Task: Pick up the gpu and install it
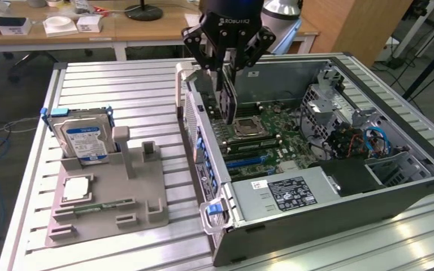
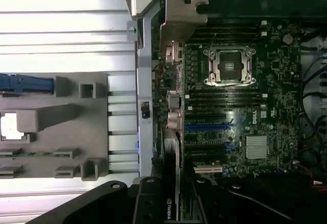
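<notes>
Lab desks in bkgd; slotted alu table [image 1: 126,84] carries open PC case [image 1: 338,220] + grey parts tray [image 1: 100,226]. Gripper [image 1: 228,63] jaws clamped on gpu [image 1: 227,99]. Card upright, edge-down over mobo [image 1: 277,141], close to case wall nearest tray. Pickup looks done. Card not seated; blue slot [image 2: 207,127] empty. Insertion left.

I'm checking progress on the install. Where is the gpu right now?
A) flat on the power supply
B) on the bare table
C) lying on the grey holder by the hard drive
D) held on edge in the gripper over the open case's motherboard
D: the gripper is shut on the gpu, which hangs edge-down over the motherboard of the open case.
</notes>
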